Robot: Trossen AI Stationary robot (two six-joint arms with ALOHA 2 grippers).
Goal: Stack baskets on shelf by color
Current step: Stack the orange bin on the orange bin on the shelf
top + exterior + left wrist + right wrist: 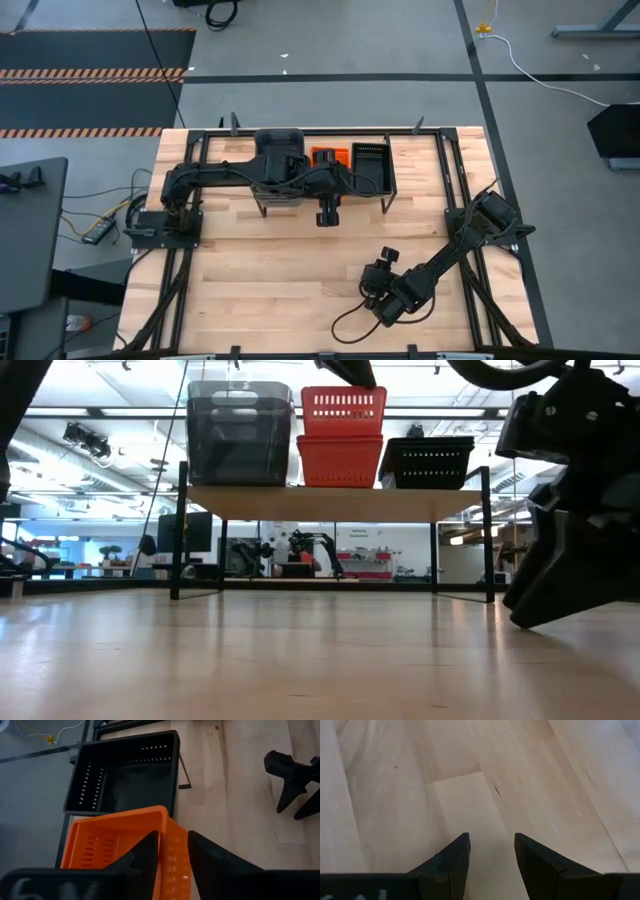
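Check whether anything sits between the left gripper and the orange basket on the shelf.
Nothing does. The left gripper straddles the near wall of the top orange basket, fingers either side of it, jaws apart. That basket already sits on the orange stack on the shelf, beside the black basket.

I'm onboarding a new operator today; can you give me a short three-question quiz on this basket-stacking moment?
1. True or false: the orange baskets stand in the middle of the shelf.
2. Which stack stands lowest on the shelf? A grey B orange C black
3. Fill in: the left gripper's jaws straddle the ____ basket's wall.

Key: 1 true; 2 C, the black baskets; 3 orange.
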